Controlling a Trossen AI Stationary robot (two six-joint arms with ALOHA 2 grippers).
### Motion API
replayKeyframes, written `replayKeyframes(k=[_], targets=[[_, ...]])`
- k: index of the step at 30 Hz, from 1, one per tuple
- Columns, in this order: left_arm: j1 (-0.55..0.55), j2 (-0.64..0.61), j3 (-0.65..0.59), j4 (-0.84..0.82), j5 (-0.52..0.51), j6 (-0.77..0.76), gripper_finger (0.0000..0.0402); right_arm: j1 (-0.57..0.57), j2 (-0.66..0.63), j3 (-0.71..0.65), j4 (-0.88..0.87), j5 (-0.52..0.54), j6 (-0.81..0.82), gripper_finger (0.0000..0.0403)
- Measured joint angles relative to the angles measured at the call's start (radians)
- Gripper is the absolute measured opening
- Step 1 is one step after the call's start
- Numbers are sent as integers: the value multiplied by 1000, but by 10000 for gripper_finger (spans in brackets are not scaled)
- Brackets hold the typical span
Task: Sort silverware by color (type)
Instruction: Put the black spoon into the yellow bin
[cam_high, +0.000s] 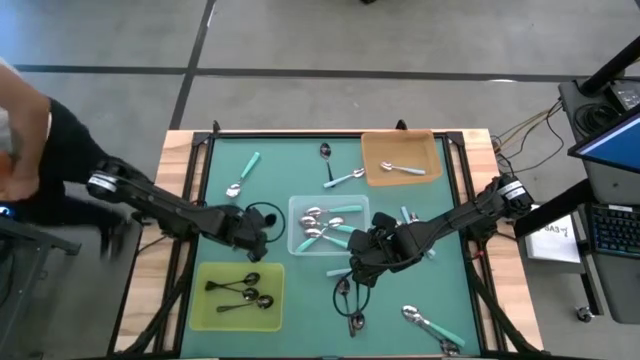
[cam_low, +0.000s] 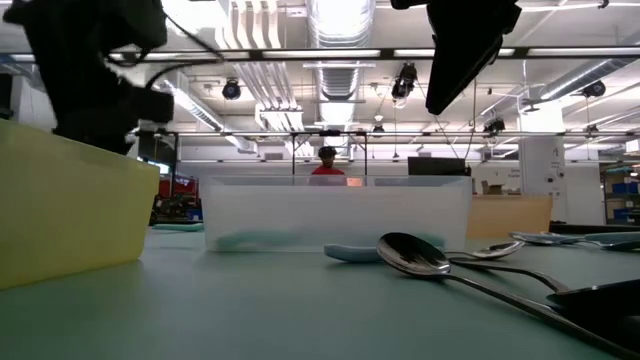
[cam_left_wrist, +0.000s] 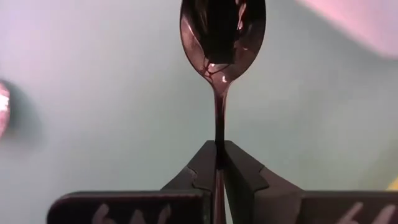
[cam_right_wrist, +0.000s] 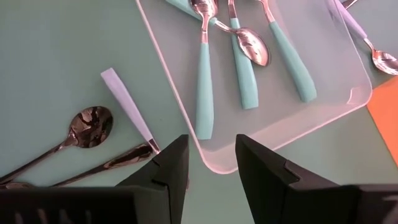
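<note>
My left gripper (cam_left_wrist: 219, 163) clenched on dark spoon (cam_left_wrist: 222, 37) handle, bowl jutting ahead. My right gripper (cam_right_wrist: 211, 165) released, above clear tray (cam_right_wrist: 348, 93) corner, teal-handled spoons (cam_right_wrist: 204, 87) just ahead.

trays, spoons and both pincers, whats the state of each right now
left pincer: shut on dark spoon, held above the mat
right pincer: open, empty, over the clear tray's corner
clear tray: holds teal-handled spoons
yellow-green tray: holds dark spoons
orange tray: holds one silver spoon
loose spoons: lying flat on the mat
</note>
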Motion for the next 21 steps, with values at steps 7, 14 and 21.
replayKeyframes(k=[7,14,21], targets=[[-65,-33,197,-105,-48,4,1,7,0,0,0,-57,65,123],[-364,18,310,-71,-40,-111,1,71,0,0,0,-61,190,123],[-619,112,303,-93,-41,-428,3,170,30,0,0,-56,359,123]])
